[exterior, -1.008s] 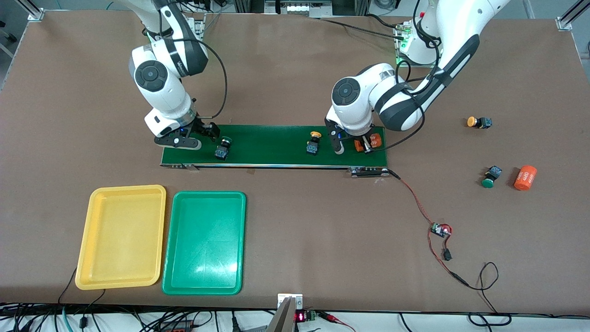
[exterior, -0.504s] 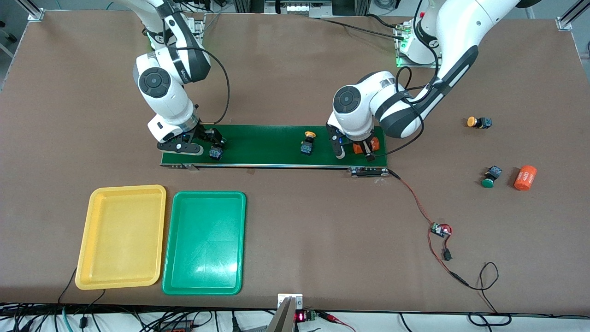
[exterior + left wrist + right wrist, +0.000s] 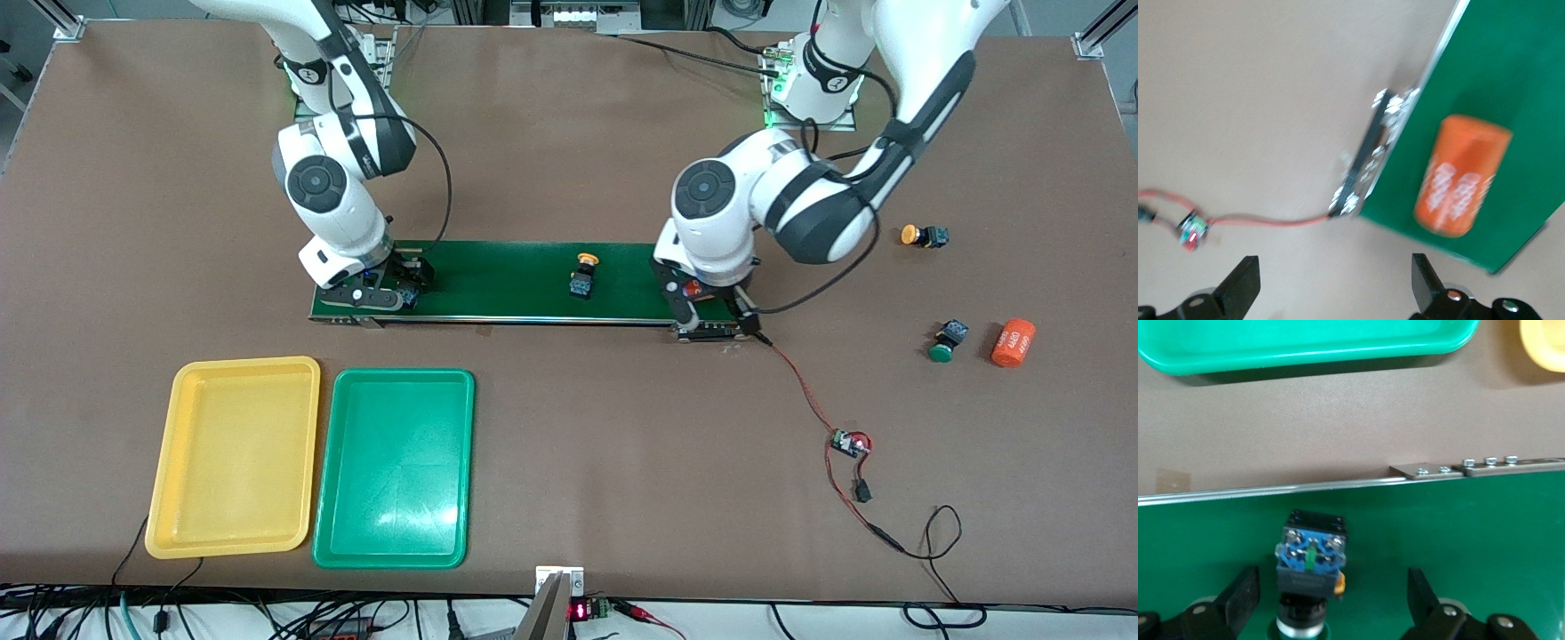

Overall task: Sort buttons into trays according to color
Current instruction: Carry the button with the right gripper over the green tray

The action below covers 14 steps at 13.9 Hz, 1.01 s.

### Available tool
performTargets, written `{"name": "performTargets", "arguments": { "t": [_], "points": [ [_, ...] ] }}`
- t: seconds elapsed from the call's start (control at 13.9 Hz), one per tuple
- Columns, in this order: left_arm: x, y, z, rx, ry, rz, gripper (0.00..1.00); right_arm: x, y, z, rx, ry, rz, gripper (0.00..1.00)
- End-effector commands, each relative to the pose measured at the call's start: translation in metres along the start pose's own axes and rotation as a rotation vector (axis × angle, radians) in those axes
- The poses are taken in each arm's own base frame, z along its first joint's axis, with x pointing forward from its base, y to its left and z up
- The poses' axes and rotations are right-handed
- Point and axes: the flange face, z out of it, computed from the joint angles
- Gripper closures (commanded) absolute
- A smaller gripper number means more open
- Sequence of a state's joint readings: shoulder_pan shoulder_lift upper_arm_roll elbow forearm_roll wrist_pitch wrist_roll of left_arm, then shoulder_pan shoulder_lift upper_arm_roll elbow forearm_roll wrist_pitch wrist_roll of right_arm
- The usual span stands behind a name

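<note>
A green button (image 3: pixel 1310 555) lies on the dark-green belt (image 3: pixel 507 280) at the right arm's end. My right gripper (image 3: pixel 1333 597) is open around it, a gap showing at each finger. From the front, the right gripper (image 3: pixel 402 289) hides most of this button (image 3: pixel 409 296). A yellow button (image 3: pixel 582 276) lies mid-belt. My left gripper (image 3: pixel 1335 287) is open and holds nothing. It hangs over the table by the belt's left-arm end (image 3: pixel 711 311). Another yellow button (image 3: pixel 925 236) and green button (image 3: pixel 947 340) lie on the table past that end. The yellow tray (image 3: pixel 233 458) and green tray (image 3: pixel 394 468) stand side by side, nearer the camera.
An orange cylinder (image 3: pixel 1463 177) with white print lies on the belt just ahead of the left gripper, half hidden under it in the front view (image 3: pixel 692 289). A second orange cylinder (image 3: pixel 1013 343) lies beside the loose green button. A red wire runs from the belt to a small circuit board (image 3: pixel 849 442).
The left gripper opened, let go of the orange cylinder on the belt and drew back toward the belt's end. The right gripper came down around the green button. Both belt buttons drifted toward the right arm's end.
</note>
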<state>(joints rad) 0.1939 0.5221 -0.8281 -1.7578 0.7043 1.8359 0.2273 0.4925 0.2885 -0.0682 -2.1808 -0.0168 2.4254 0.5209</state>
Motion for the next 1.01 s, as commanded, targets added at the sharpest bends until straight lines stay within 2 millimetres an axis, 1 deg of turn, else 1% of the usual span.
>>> {"name": "performTargets", "arguments": {
  "t": [0.0, 0.07, 0.14, 0.22, 0.29, 0.36, 0.43, 0.58, 0.65, 0.72, 0.79, 0.86, 0.94],
  "points": [
    [-0.018, -0.029, -0.023, -0.022, -0.053, -0.065, 0.0, 0.007, -0.007, 0.001, -0.001, 0.009, -0.024, 0.18],
    [-0.025, -0.04, -0.027, -0.043, -0.069, -0.093, 0.0, 0.007, -0.007, 0.001, -0.001, 0.009, -0.026, 0.31],
    [-0.039, -0.06, -0.029, -0.062, -0.067, -0.14, 0.0, 0.008, -0.007, -0.001, 0.0, 0.012, -0.028, 0.52],
    [-0.053, -0.084, -0.023, -0.081, -0.06, -0.187, 0.0, 0.012, -0.007, -0.005, 0.003, 0.015, -0.039, 0.69],
    [-0.072, -0.113, -0.01, -0.106, -0.058, -0.242, 0.0, 0.015, -0.007, -0.012, 0.007, 0.018, -0.048, 0.81],
    [-0.094, -0.135, 0.004, -0.131, -0.061, -0.287, 0.0, 0.021, -0.005, -0.022, 0.001, 0.008, -0.05, 0.91],
    [-0.12, -0.156, 0.023, -0.163, -0.067, -0.32, 0.0, 0.032, -0.004, -0.041, -0.004, -0.001, -0.049, 0.95],
    [-0.154, -0.18, 0.055, -0.223, -0.073, -0.358, 0.0, 0.056, -0.002, -0.084, -0.024, -0.041, -0.056, 0.95],
    [-0.179, -0.193, 0.071, -0.286, -0.061, -0.431, 0.0, 0.071, 0.005, -0.104, -0.018, -0.032, -0.072, 0.95],
    [-0.199, -0.205, 0.089, -0.344, -0.035, -0.491, 0.0, 0.085, 0.015, -0.122, -0.002, 0.0, -0.093, 0.95],
    [-0.219, -0.215, 0.106, -0.385, -0.013, -0.549, 0.0, 0.097, 0.025, -0.131, 0.009, 0.027, -0.107, 0.95],
    [-0.234, -0.221, 0.121, -0.417, -0.004, -0.583, 0.0, 0.11, 0.024, -0.131, 0.014, 0.047, -0.134, 0.95],
    [-0.244, -0.224, 0.135, -0.442, -0.005, -0.599, 0.0, 0.129, 0.019, -0.137, 0.024, 0.092, -0.161, 0.95]
  ]
}}
